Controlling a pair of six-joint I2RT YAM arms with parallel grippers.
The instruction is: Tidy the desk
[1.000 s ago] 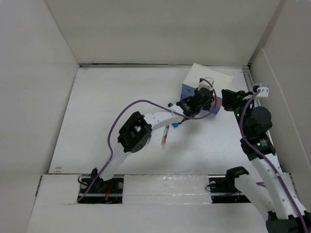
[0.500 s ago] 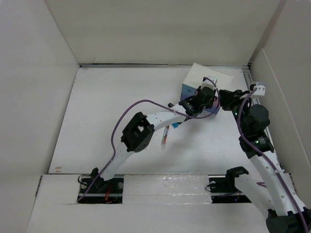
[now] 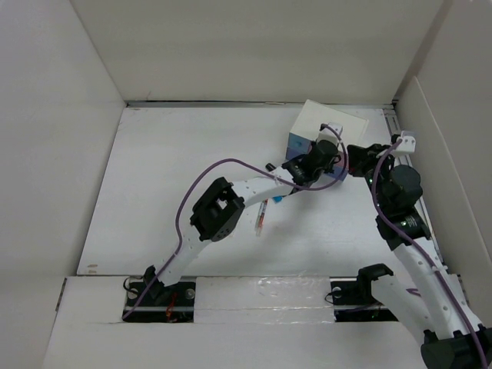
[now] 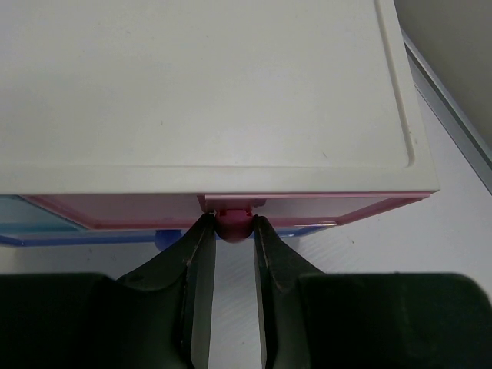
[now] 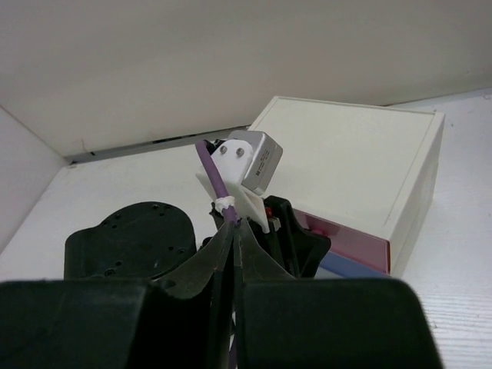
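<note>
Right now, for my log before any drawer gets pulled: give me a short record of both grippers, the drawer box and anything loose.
left gripper: shut on the pink drawer knob
right gripper: shut, holding nothing, beside the drawer box
drawer box: far right of the desk, white top, pink and blue drawers
loose item: pen, lying on the desk, apart from the box

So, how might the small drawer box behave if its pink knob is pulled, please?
The drawer box looks light, so it may slide over the smooth desk instead of opening. The pink knob is small and rounded; the left pincer could slip off.
</note>
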